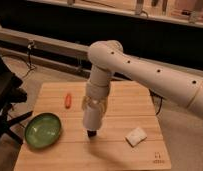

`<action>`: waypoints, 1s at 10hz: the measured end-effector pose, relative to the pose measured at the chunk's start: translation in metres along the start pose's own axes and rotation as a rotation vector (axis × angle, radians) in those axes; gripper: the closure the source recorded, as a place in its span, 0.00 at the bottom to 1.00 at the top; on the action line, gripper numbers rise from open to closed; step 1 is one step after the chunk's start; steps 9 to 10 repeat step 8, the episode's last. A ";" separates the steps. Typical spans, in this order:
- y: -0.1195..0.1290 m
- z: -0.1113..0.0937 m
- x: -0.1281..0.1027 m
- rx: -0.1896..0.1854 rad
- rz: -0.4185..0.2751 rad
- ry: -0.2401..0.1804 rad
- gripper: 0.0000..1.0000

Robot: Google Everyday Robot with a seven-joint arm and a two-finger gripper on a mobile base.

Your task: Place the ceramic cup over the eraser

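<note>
1. Camera view: the hand [92, 133] is hanging near the worktop [115, 100] centre; its grip state cannot be told.
2. The eraser [136, 136] is lying at four o'clock, apart.
3. No ceramic cup is showing clearly; likely rigid, breakable, best gripped at the rim.

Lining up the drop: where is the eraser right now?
In the camera view the eraser lies flat on the wooden table near its front right corner, apart from the gripper, which is to its left at mid-table.
</note>
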 end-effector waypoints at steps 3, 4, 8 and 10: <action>-0.004 0.011 -0.002 -0.008 -0.006 -0.031 0.20; -0.007 0.016 -0.004 -0.009 -0.013 -0.044 0.20; -0.016 0.025 -0.010 -0.009 -0.039 -0.067 0.34; -0.016 0.025 -0.010 -0.009 -0.039 -0.067 0.34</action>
